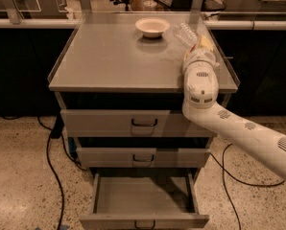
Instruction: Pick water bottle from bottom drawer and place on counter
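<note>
The water bottle, clear and ribbed, is held in my gripper over the right rear part of the counter. It sticks out up and to the left from the fingers, toward the white bowl. The gripper is shut on the bottle's lower end, and my white wrist hides most of it. The arm comes in from the lower right. The bottom drawer is pulled open below, and its tray shows nothing inside.
A white bowl stands at the back middle of the counter, just left of the bottle. Two upper drawers are shut. Black cables lie on the speckled floor at the left. A white-edged bench with glass panels runs behind.
</note>
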You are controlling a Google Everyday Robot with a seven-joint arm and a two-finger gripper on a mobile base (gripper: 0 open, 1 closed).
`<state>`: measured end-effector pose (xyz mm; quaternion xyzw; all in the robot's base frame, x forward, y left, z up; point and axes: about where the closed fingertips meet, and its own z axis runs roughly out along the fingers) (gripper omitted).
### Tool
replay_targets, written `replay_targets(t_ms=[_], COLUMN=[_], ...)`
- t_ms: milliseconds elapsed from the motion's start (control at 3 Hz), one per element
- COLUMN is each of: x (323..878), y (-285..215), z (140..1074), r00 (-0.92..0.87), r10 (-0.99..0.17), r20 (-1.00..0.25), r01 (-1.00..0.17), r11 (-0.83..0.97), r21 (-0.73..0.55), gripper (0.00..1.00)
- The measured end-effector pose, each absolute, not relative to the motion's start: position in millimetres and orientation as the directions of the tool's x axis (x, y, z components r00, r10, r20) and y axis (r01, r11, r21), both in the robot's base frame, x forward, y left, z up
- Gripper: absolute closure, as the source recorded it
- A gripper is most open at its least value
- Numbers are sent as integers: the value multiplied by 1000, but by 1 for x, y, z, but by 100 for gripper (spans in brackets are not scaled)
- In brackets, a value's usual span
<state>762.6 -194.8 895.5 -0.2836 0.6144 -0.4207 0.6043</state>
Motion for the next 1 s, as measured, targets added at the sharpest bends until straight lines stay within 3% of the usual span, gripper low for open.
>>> replay_targets(t_ms=[1000], x=[758], y=[-187], z=[869], r00=[-137], r10=[-845], r20=[-516], r01=[62], r11=[513], r21=[-856], gripper=[100])
